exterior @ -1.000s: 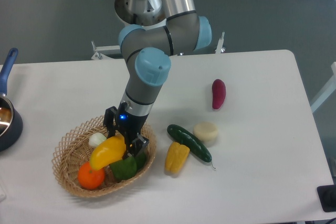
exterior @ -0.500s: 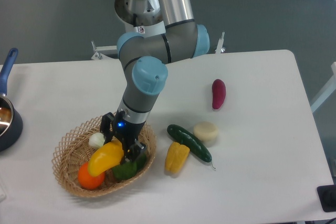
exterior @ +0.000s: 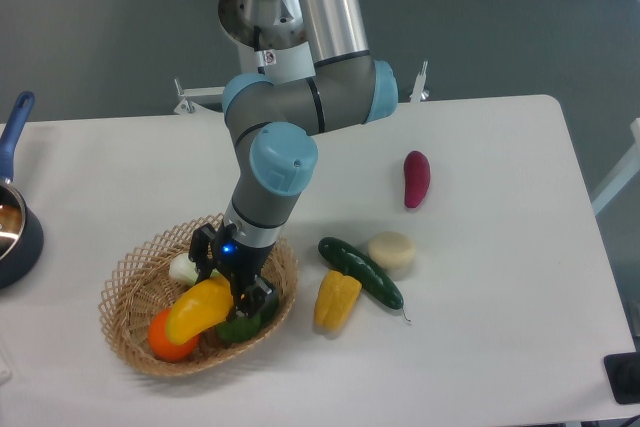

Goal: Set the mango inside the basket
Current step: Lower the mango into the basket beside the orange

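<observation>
The mango [exterior: 198,309], glossy yellow-orange and oblong, is inside the light tan wicker basket [exterior: 127,289] at the front left of the table. It lies over a round orange [exterior: 168,338] and a green pepper [exterior: 243,327]. My gripper [exterior: 228,287] is low in the basket, shut on the mango's right end. A small white onion [exterior: 184,268] sits at the basket's back, just left of the gripper. The arm hides part of the basket's far rim.
A yellow bell pepper [exterior: 336,299], a dark green cucumber [exterior: 361,272] and a pale round piece [exterior: 391,250] lie right of the basket. A purple sweet potato [exterior: 416,178] lies farther back right. A dark blue pot [exterior: 14,226] stands at the left edge.
The gripper has moved down and slightly left with the mango, lowering it deeper into the basket onto the orange and green pepper.
</observation>
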Controlling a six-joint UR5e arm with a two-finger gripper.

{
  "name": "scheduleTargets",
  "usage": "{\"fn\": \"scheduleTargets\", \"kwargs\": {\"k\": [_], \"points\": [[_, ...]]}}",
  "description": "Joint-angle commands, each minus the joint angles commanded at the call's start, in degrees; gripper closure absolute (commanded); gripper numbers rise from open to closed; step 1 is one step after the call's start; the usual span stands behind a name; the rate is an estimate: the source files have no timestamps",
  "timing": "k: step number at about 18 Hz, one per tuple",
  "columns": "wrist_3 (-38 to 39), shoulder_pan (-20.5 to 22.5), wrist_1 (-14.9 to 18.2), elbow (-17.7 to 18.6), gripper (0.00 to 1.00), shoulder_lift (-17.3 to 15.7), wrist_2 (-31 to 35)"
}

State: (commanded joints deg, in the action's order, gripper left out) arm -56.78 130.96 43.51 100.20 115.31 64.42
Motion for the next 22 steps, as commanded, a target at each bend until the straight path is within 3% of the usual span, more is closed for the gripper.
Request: {"fn": "scheduleTargets", "kwargs": {"k": [18, 22], "points": [[0.0, -0.1, 0.0, -0.5, 0.27, 0.9, 0.8], [-0.2, -0.3, 0.0, -0.7, 0.12, 0.9, 0.8]]}}
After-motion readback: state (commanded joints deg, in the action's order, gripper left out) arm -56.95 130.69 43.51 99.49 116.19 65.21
